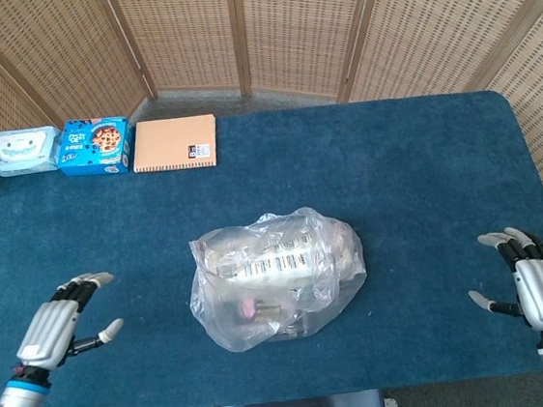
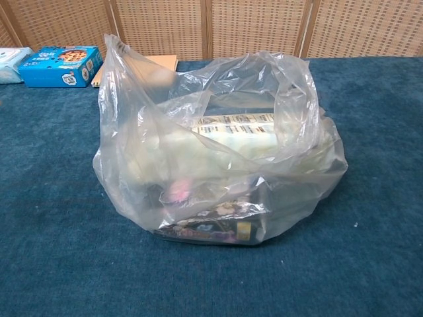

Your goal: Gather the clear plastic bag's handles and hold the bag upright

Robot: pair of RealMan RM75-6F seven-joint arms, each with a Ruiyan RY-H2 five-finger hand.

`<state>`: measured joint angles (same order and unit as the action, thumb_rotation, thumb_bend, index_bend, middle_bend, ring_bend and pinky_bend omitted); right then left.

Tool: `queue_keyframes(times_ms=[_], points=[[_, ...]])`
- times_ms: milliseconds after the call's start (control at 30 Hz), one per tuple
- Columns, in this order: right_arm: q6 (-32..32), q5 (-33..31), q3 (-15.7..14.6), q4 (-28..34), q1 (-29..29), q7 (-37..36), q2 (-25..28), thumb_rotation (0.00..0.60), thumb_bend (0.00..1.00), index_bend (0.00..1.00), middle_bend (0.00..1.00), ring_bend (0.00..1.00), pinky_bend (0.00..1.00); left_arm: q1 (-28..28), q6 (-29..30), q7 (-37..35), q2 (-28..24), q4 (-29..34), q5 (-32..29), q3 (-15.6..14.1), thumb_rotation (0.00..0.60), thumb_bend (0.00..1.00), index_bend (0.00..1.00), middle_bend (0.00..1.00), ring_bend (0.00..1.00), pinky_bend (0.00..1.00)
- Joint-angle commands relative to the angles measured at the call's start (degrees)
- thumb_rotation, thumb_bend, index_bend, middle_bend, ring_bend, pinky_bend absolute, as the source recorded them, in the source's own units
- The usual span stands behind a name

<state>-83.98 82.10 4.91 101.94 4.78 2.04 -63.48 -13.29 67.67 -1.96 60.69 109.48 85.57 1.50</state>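
The clear plastic bag (image 1: 277, 277) sits slumped in the middle of the blue table, with packaged goods inside. In the chest view the bag (image 2: 218, 148) fills the frame; one handle (image 2: 112, 56) stands up at its left and the other handle (image 2: 294, 86) rises at its right. My left hand (image 1: 63, 325) hovers near the table's front left, fingers spread, holding nothing, well apart from the bag. At the front right my right hand (image 1: 533, 280) is spread too and holds nothing. Neither hand shows in the chest view.
At the far left edge of the table (image 1: 424, 178) lie a white wipes pack (image 1: 21, 151), a blue snack box (image 1: 93, 145) and a tan notebook (image 1: 175, 143). Woven screens stand behind the table.
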Motion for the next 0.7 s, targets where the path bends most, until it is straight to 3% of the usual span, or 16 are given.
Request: queue_keyframes(times_ms=[33,700], points=[[-0.3,0.0,-0.1,-0.3,-0.4,-0.5,0.0,0.543,0.18,0.23,0.25,0.14,0.11,-2.9,-3.4,-2.8,0.3,0.7,0.7,0.8,0.0,0.18,0.15,0.18,0.12,0.14],[-3.1,0.4,-0.7,-2.8,-3.1,-5.2,0.9,0.546,0.18,0.23,0.25,0.14,0.11,-18.3,-19.2,-12.2,8.1,3.1,-3.7,6.7,0.0,0.18,0.15,0.18,0.12,0.16]])
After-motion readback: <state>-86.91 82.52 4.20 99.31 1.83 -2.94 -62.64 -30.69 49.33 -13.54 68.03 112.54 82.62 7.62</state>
